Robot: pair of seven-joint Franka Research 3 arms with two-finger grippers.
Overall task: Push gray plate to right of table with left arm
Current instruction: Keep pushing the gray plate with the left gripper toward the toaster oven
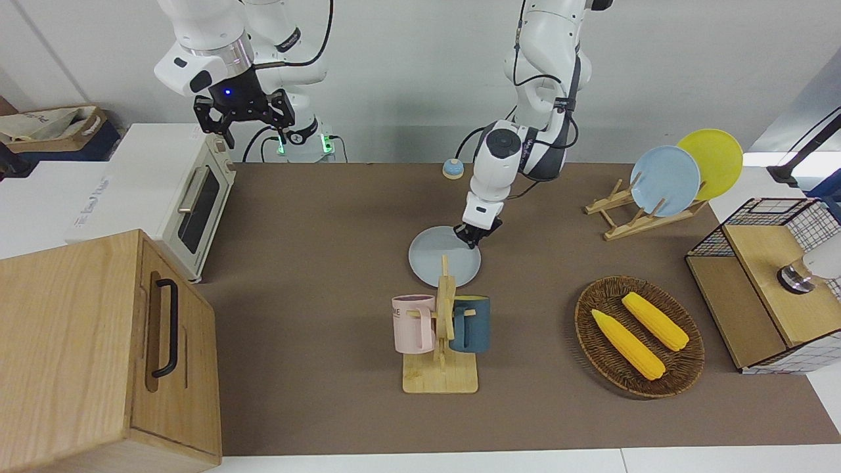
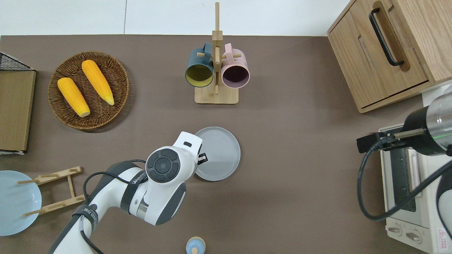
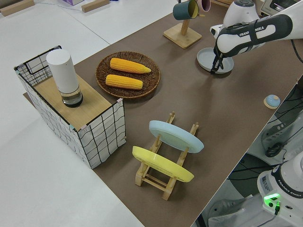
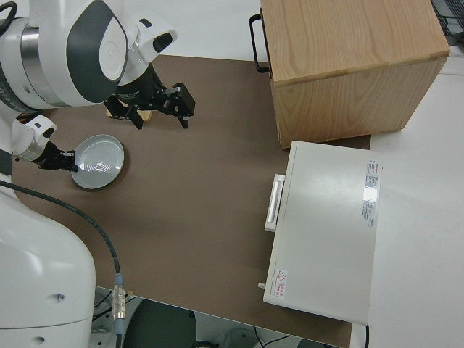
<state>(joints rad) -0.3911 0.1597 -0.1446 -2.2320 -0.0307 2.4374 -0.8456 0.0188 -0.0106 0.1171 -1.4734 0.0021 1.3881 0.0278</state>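
The left arm's black two-finger gripper [image 2: 202, 159] rests on the rim of the round pale grey plate [image 2: 220, 153]; whether its fingers pinch the rim I cannot tell. The plate lies mid-table on the matte dark-brown table [image 2: 300, 176], nearer the robots than the wooden mug rack [image 2: 216, 70]. Much sliding toward the right arm's end remains. The right arm is parked, fingers spread.

You see two white Franka arms: the left arm [image 2: 148, 190] has dark grey round joint caps, black cables and lettering along its sleeve; the right arm [image 1: 204, 49] wears a silver band, a blue light and a black gripper [image 1: 242, 113].
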